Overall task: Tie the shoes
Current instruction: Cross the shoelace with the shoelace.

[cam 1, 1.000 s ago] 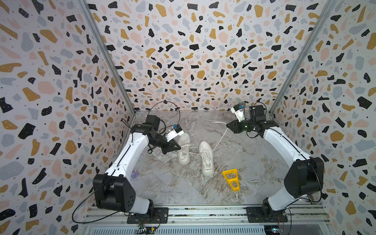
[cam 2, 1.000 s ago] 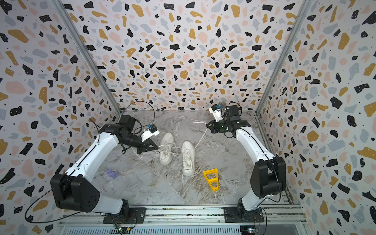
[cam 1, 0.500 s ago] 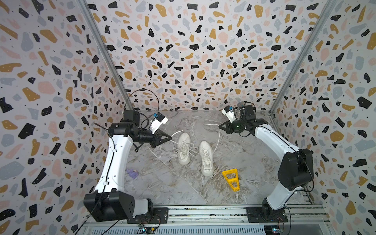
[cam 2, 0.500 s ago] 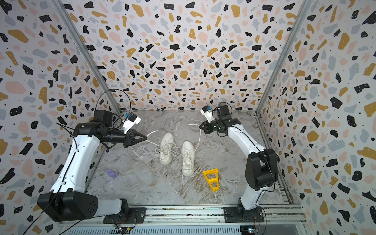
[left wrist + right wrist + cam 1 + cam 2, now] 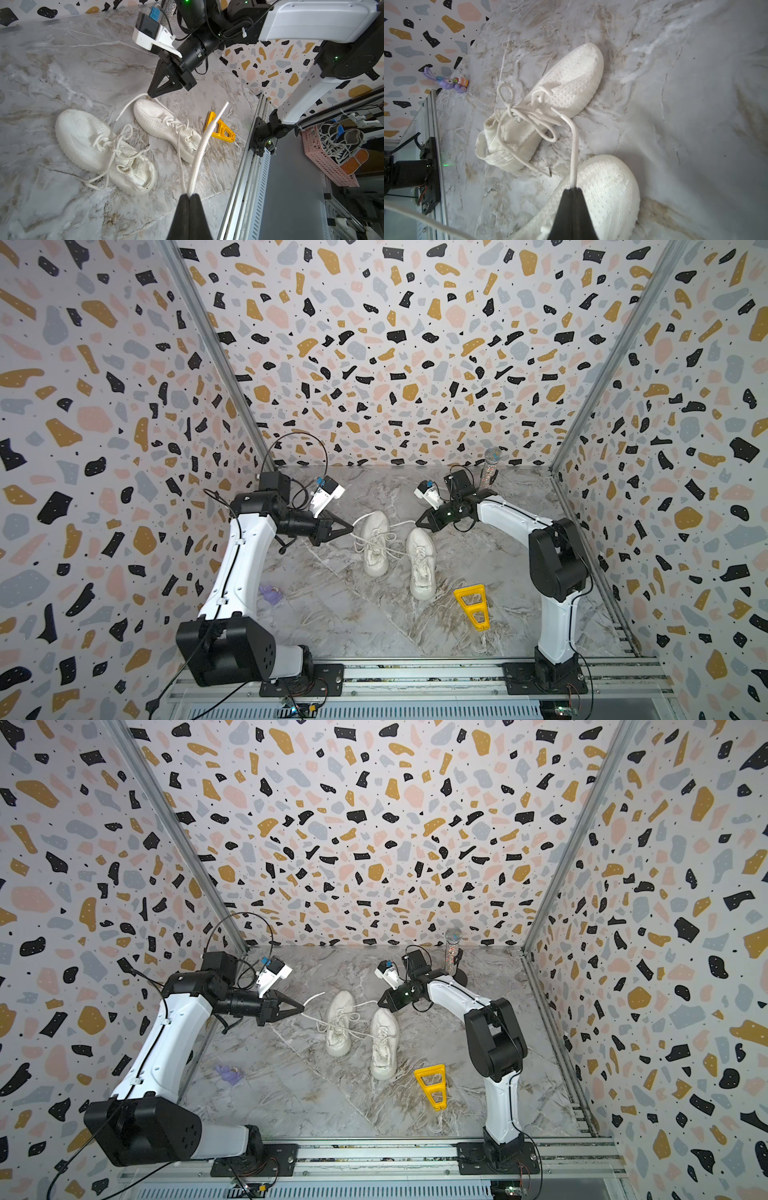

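Two white shoes lie side by side mid-floor in both top views: the left shoe (image 5: 376, 545) wears a bow, and the right shoe (image 5: 422, 566) has loose laces. My left gripper (image 5: 351, 526) hangs left of the pair, shut on a lace (image 5: 199, 149) that runs over the left shoe (image 5: 93, 141) to the right shoe (image 5: 166, 122). My right gripper (image 5: 417, 521) hovers over the right shoe's toe (image 5: 608, 187), shut on another lace (image 5: 574, 145) whose free end dangles. The same right gripper (image 5: 149, 96) shows in the left wrist view.
A yellow triangular frame (image 5: 471, 605) lies right of the shoes. A purple toy (image 5: 270, 594) sits near the left wall. A glittery microphone (image 5: 490, 468) stands at the back right. The metal rail (image 5: 415, 672) bounds the front; a pink basket (image 5: 328, 158) sits outside.
My right gripper has carried its lace left and forward, from the back right to the right shoe's toe. My left arm has moved a little to the left, its gripper keeping hold of its lace.
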